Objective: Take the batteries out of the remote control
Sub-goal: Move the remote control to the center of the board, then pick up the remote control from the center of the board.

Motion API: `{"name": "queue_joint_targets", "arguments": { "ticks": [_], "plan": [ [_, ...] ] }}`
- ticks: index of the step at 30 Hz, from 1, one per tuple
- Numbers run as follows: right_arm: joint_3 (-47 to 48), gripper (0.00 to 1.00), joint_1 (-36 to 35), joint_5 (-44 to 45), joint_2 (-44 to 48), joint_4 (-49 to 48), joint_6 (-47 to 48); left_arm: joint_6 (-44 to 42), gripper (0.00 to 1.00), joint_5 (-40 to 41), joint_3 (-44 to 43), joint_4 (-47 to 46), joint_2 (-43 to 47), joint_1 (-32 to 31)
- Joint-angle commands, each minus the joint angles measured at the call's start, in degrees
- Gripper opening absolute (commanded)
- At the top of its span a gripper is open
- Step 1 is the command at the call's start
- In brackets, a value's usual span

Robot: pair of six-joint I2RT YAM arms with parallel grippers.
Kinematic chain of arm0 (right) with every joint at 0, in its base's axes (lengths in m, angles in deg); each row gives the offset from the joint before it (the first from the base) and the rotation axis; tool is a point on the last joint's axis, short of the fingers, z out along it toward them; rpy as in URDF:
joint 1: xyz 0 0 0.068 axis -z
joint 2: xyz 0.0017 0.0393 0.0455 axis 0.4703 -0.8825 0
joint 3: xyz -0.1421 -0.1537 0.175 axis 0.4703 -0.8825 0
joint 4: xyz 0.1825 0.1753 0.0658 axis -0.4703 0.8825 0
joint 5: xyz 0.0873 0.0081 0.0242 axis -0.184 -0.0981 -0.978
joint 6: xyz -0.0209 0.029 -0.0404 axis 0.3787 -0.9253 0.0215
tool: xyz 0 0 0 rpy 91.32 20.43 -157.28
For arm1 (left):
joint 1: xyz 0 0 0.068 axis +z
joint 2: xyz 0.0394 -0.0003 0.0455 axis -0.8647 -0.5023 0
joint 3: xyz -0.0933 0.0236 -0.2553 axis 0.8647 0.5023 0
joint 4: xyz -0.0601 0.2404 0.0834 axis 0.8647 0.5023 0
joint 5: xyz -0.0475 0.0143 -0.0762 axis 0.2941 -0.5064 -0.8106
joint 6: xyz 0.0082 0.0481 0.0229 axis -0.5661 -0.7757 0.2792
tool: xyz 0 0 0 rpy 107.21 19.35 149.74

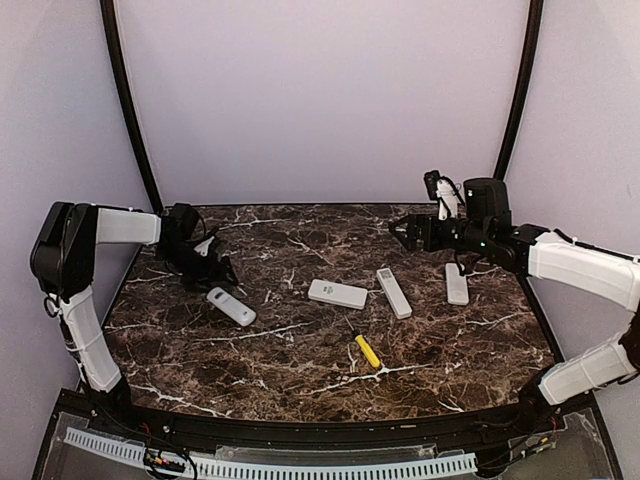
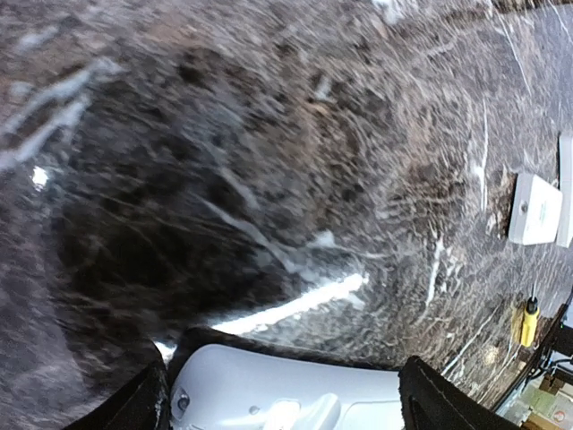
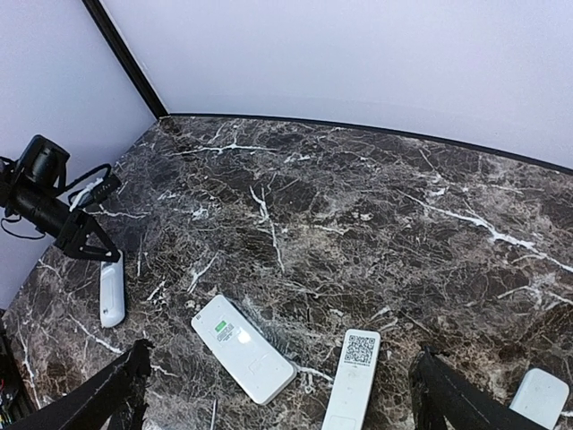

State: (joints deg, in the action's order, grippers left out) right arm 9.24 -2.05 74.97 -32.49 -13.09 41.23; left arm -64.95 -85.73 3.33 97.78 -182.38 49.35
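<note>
1. Four white remotes lie on the marble table [image 1: 300,380], across the middle of the top view: the leftmost remote [image 1: 231,306], a wide remote [image 1: 337,293], a slim remote [image 1: 394,292] and the rightmost remote [image 1: 456,283].
2. In the right wrist view the wide remote shows a green label and the slim remote a square code label. Each case looks shut.
3. The batteries are hidden in every view, so their place relative to the fingers cannot be told.
4. The left gripper [image 1: 222,272] stands at the left of the top view, over the upper end of the leftmost remote.
5. In the left wrist view its fingers [image 2: 134,408] are apart at the bottom corners. The remote's end fills the gap between them. Whether they press on it cannot be told.
6. The right gripper [image 1: 400,229] hangs at the upper right, above the table and well apart from every remote. Its fingers [image 3: 121,390] are spread wide around nothing.
7. A yellow-handled screwdriver [image 1: 366,350] lies below the wide remote.
</note>
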Motion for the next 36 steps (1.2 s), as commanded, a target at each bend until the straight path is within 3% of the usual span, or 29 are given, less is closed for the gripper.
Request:
{"name": "queue_joint_targets", "arguments": {
  "ticks": [1, 8, 14, 20, 26, 31, 36],
  "plan": [
    [2.79, 0.99, -1.48, -0.33, -0.96, -0.53, 0.73, 2.32, 0.87, -6.13, 4.87, 5.41, 2.40, -5.00],
    [4.40, 0.99, -6.72, 1.01, -4.52, -0.53, 1.41, 7.41, 0.88, -11.97, 8.36, 1.92, 6.28, -12.13],
    [7.20, 0.99, -13.62, -0.10, -9.72, -1.30, 4.55, 8.82, 0.91, -9.68, 7.75, 1.16, 9.72, -14.32],
    [13.72, 0.97, -19.80, -2.23, -19.43, 1.10, 8.28, 8.54, 0.94, -5.58, 3.20, 2.32, 16.47, -7.49],
    [19.70, 0.91, -27.25, -0.72, -28.84, 1.75, 10.85, 8.14, 0.94, -0.22, 6.20, -0.69, 23.90, 0.59],
    [24.38, 0.87, -30.09, 0.75, -36.12, 3.67, 12.50, 5.96, 0.94, 5.41, 8.63, -4.63, 28.00, 1.63],
    [27.92, 0.84, -32.73, 5.14, -41.76, 8.46, 15.99, 7.04, 0.94, 5.08, 13.11, -8.23, 29.88, 1.58]
  ]
}}
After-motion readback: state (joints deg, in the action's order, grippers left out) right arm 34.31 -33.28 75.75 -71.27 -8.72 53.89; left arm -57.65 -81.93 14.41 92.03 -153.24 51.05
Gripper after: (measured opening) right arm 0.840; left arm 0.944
